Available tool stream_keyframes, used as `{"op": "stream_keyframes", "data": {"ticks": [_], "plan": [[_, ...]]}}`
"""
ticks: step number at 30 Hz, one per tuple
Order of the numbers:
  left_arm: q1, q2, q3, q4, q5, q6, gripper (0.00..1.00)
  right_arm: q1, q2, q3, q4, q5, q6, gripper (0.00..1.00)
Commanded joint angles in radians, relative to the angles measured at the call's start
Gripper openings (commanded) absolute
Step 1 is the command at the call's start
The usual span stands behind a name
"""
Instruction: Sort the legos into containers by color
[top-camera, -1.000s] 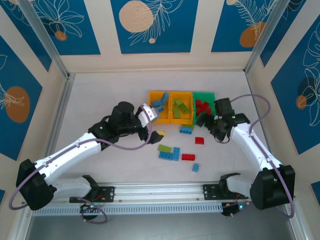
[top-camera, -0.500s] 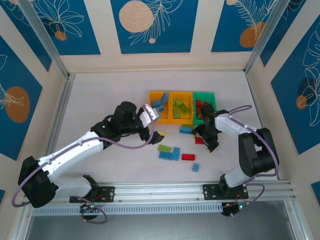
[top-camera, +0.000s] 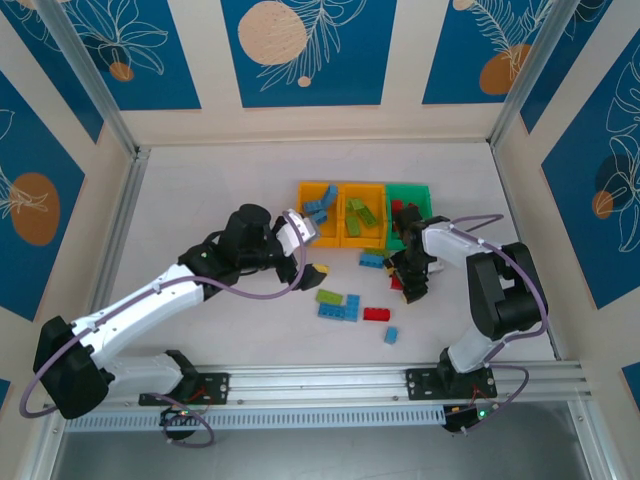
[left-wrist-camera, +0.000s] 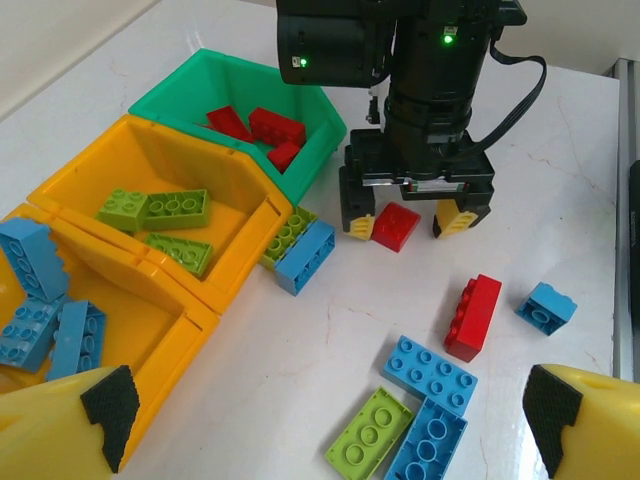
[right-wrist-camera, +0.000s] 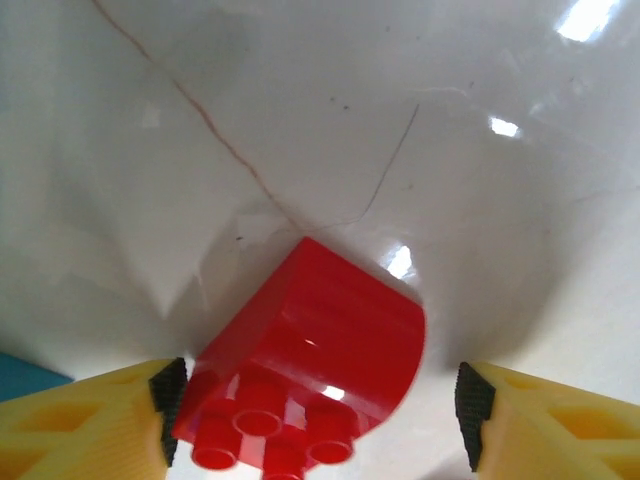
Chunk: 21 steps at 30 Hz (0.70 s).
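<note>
The right jaws are lowered to the tabletop (left-wrist-camera: 560, 140) just in front of the green bin (left-wrist-camera: 312, 150). A small red brick (right-wrist-camera: 305, 350) with one rounded side is straddled by them. In the right wrist view the brick is seen studs up between the two yellow pads. The pad at the left of that view (right-wrist-camera: 90, 425) sits at the brick's edge, and whether it touches cannot be told. A strip of bare tabletop is left between the brick and the other pad (right-wrist-camera: 545, 420). The jaws are therefore apart, and the brick is not clamped; it rests on the tabletop between them.

The left jaws are spread wide with nothing gripped, one fingertip (left-wrist-camera: 105, 405) at each lower corner of the left wrist view.

Three bins are joined in a row. Red bricks (left-wrist-camera: 255, 125) are held in the green bin, lime bricks (left-wrist-camera: 160, 210) in the middle yellow bin (left-wrist-camera: 150, 150), and blue bricks (left-wrist-camera: 40, 300) in the end yellow bin (left-wrist-camera: 150, 345).

A lime and a blue brick (left-wrist-camera: 305, 250) are found side by side against the front of the middle bin. A long red brick (left-wrist-camera: 472, 315), a small blue brick (left-wrist-camera: 545, 305) and a cluster of two blue bricks and one lime brick (left-wrist-camera: 425, 375) are scattered on the tabletop well apart from the right jaws.
</note>
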Motion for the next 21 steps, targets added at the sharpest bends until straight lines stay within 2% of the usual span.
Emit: {"op": "stream_keyframes", "data": {"ticks": [1, 6, 11, 14, 16, 18, 21], "plan": [[-0.007, -0.021, -0.016, -0.002, -0.01, 0.005, 1.0, 0.006, -0.004, -0.031, -0.013, 0.01, 0.049, 0.62], [-0.007, -0.024, -0.017, -0.006, -0.013, 0.008, 1.0, 0.007, -0.042, -0.063, -0.007, 0.025, 0.033, 0.38], [-0.008, -0.03, -0.017, -0.012, -0.016, 0.01, 1.0, 0.008, -0.16, -0.073, -0.013, 0.037, -0.017, 0.29], [-0.007, -0.033, -0.018, -0.009, -0.021, 0.012, 1.0, 0.011, -0.271, -0.036, -0.024, 0.086, -0.075, 0.25], [-0.007, -0.033, -0.017, -0.003, -0.023, 0.01, 1.0, 0.012, -0.333, 0.006, -0.014, 0.14, -0.146, 0.25], [-0.007, -0.027, -0.014, 0.008, -0.025, 0.008, 1.0, 0.008, -0.358, 0.055, 0.063, 0.191, -0.297, 0.25], [-0.008, -0.011, -0.001, 0.01, -0.024, 0.008, 1.0, -0.019, -0.3, 0.167, 0.131, 0.195, -0.538, 0.25]]}}
